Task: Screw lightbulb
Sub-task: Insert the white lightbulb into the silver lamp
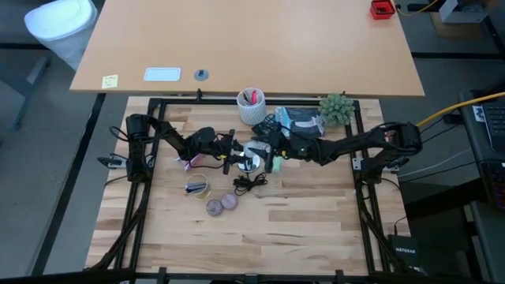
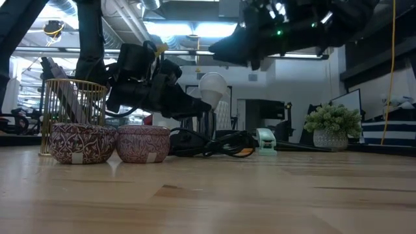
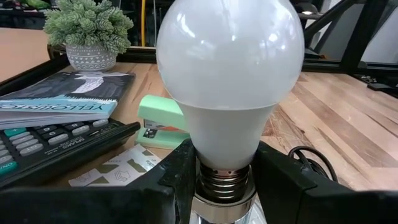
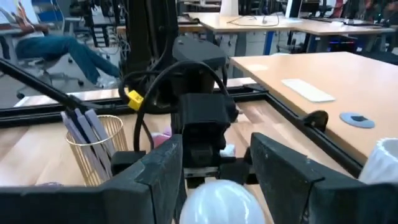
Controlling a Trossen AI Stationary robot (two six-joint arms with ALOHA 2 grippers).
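Observation:
The white lightbulb (image 3: 230, 68) stands upright near the table's middle (image 1: 252, 155), its silvery screw base (image 3: 227, 180) down in a socket (image 3: 224, 208) with a black cord (image 2: 211, 144). My left gripper (image 3: 227, 171) reaches in level from the table's left (image 1: 237, 158), its fingers close on either side of the base. My right gripper (image 4: 214, 155) is open, hanging above and to the right of the bulb (image 2: 260, 39). The bulb's crown (image 4: 221, 202) shows just below its spread fingers, apart from them. My left gripper has the socket under the bulb between its two fingers (image 3: 177, 180), coming level from the table's left. The contact lies at the picture's lower edge and mostly does not show. The bulb stands upright above the fingers, and the cord trails on the table.
Two purple round tins (image 2: 142, 144) (image 2: 81, 143) and a gold wire pen holder (image 2: 71, 107) sit near the left arm. A green stapler (image 3: 160, 121), calculator (image 3: 56, 140), book (image 3: 68, 93) and potted plant (image 1: 338, 108) lie behind. A white pen cup (image 1: 252, 106) stands at the far edge.

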